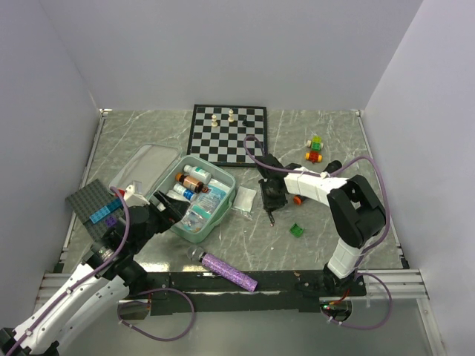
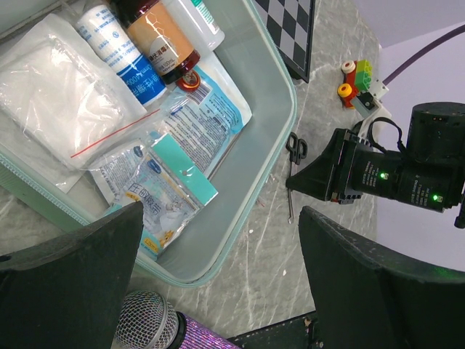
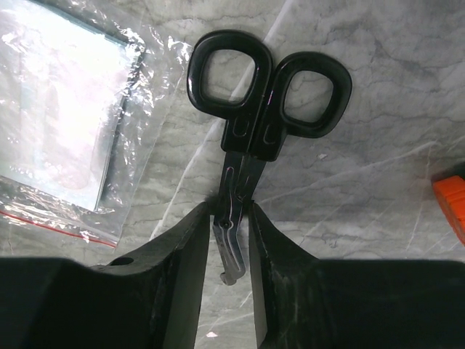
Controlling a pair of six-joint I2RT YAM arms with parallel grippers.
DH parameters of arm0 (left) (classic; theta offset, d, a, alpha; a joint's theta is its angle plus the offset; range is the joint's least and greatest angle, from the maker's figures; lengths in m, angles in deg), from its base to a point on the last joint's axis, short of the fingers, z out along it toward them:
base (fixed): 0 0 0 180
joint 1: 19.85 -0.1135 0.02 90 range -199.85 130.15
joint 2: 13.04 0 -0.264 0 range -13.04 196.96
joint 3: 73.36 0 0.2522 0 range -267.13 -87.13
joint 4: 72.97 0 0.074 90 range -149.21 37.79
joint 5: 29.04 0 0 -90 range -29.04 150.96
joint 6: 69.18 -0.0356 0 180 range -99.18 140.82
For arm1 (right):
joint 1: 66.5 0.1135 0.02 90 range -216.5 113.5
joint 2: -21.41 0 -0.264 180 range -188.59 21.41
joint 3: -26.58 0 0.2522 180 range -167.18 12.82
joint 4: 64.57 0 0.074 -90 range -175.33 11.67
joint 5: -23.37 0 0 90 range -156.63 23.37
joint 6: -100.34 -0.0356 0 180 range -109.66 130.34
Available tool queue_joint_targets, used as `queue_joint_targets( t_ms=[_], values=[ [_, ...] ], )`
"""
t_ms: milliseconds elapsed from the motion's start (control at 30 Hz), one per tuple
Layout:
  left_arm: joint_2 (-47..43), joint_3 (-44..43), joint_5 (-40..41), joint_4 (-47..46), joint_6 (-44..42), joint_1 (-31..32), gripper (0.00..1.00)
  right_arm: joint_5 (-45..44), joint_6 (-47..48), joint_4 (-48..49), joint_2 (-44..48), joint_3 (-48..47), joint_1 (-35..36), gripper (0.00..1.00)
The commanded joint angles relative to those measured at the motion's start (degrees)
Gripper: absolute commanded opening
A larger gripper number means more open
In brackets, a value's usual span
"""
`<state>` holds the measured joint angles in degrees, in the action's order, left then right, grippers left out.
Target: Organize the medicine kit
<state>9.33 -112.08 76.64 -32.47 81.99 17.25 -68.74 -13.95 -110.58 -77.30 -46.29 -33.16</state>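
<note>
The medicine kit (image 2: 254, 182) lies open left of centre, already holding bottles (image 2: 156, 43) and packets, while a zip bag (image 1: 243, 199) and the scissors (image 3: 253, 137) lie outside it (the right wrist view shows the right gripper (image 3: 231, 240) closing on their blades), and the left gripper (image 2: 221, 211) gapes wide at the kit's near corner.

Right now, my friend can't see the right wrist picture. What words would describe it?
The right gripper is closing on the blades of black-handled scissors lying on a grey marbled table. A clear plastic bag with a red strip lies to their left, and something orange peeks in at the right edge.
</note>
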Motion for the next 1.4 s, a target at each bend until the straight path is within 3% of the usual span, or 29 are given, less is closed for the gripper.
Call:
queue_joint_targets(
  t_ms=[0,567,1067,1300,1367],
  values=[
    [0.1,0.2,-0.8,-2.4,0.3,-0.1,0.92,0.9,0.5,-0.7,-4.3,1.0,-0.2,0.32],
    [0.0,-0.5,-0.3,-2.2,0.1,-0.1,0.92,0.4,-0.2,-3.0,0.7,-0.6,-0.2,0.20],
    [0.6,-1.1,-0.5,-2.3,-0.3,-0.1,0.92,-0.5,-0.1,-5.5,6.0,-1.0,-0.1,0.17],
    [0.9,-1.1,-0.7,-2.6,-0.5,-0.1,0.92,-1.1,0.1,-5.7,6.2,-0.7,-0.1,0.17],
    [0.8,-1.0,-0.8,-2.6,-0.4,-0.1,0.92,-0.5,0.2,-5.0,5.6,0.0,-0.1,0.26]
  ],
)
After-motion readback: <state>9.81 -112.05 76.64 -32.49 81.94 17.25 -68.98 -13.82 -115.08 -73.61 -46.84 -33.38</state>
